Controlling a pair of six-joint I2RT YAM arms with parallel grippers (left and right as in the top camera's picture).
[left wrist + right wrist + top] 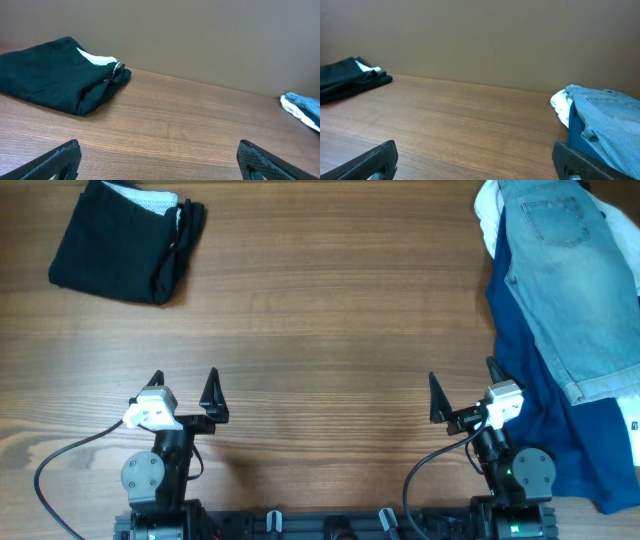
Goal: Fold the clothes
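From overhead, the black shorts lie at the far left corner of the desk. They are gathered into a compact, roughly square bundle with a white label showing at the far edge. The left end effector and the right end effector sit at the near edge, well apart from each other and from the shorts. Both have their fingers spread wide and hold nothing. A denim garment lies on the right over a dark-blue cloth, with a bit of white cloth at the far end of the pile.

In the left wrist view, the two fingertips frame bare wood at the bottom corners with a wide gap between them. The shorts sit ahead and to the left. Their right side is a little lumpy where the layers bunch near the label.

In the right wrist view, the fingers are just as widely parted and nothing is between them. The shorts are a low dark shape far off to the left, and the denim pile is close by on the right.

The fold looks finished or nearly so, with the bundle set aside and neither arm at work on it. If more is wanted, the left arm would have to reach far forward and to the left to flatten the bunched right edge, pinching only the top layer.

No writing can be read. The label shows plain white, and no brand mark can be made out on the denim.
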